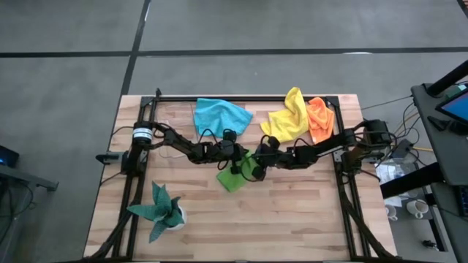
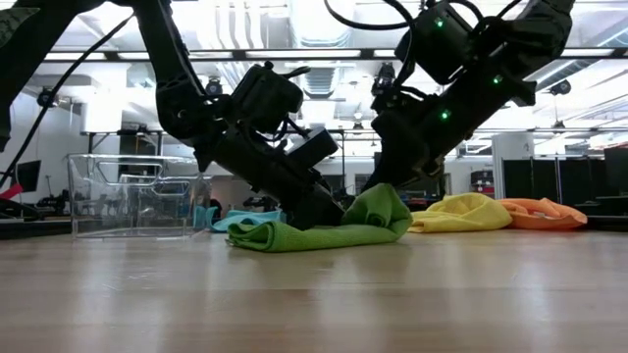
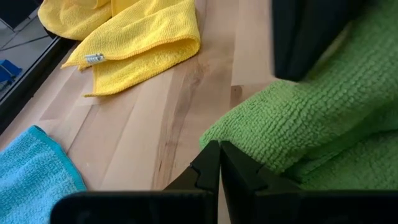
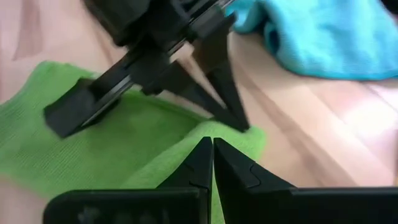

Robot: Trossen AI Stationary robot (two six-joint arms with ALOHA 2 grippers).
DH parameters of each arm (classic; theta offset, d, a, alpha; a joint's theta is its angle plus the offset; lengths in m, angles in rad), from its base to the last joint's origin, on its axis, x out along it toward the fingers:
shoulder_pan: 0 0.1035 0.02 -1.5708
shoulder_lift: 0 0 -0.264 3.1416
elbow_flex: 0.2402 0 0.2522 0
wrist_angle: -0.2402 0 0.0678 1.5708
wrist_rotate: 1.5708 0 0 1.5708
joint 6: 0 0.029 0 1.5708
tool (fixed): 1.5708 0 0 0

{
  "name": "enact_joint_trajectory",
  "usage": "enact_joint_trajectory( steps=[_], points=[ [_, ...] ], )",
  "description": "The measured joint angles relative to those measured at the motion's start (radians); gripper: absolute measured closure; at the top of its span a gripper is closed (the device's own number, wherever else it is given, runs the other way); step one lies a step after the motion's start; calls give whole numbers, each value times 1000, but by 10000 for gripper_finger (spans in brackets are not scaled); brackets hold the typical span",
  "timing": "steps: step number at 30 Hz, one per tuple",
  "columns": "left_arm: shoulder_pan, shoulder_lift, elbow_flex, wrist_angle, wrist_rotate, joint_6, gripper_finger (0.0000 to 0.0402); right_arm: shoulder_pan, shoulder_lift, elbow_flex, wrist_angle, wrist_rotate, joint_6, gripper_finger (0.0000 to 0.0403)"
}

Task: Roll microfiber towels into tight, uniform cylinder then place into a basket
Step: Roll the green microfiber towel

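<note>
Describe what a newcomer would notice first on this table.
Two dark arms meet mid-table, the left end effector and right end effector both shut, pressing on a crumpled lime green microfiber towel. Behind it lie a bright blue towel and, to the right, yellow and orange towels.

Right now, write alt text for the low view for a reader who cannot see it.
Two dark robot arms press shut end effectors, left and right, onto a partly folded lime green towel on a wooden table. A clear basket stands at the picture's left; a yellow towel and an orange towel lie at its right.
</note>
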Motion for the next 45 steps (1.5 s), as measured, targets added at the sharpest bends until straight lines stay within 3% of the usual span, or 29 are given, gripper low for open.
enact_joint_trajectory(
  steps=[6,30,40,45],
  points=[
    [0,0,-1,0,0,0,402,5,0,0,5,-69,0,394],
    [-7,-20,-4,25,0,3,402,48,1,-49,103,-130,-7,394],
    [-76,-185,-47,-40,-22,67,402,48,2,-57,100,-130,-25,394],
    [-158,-264,-99,-108,-5,20,402,48,2,-62,100,-132,-26,394]
  ],
)
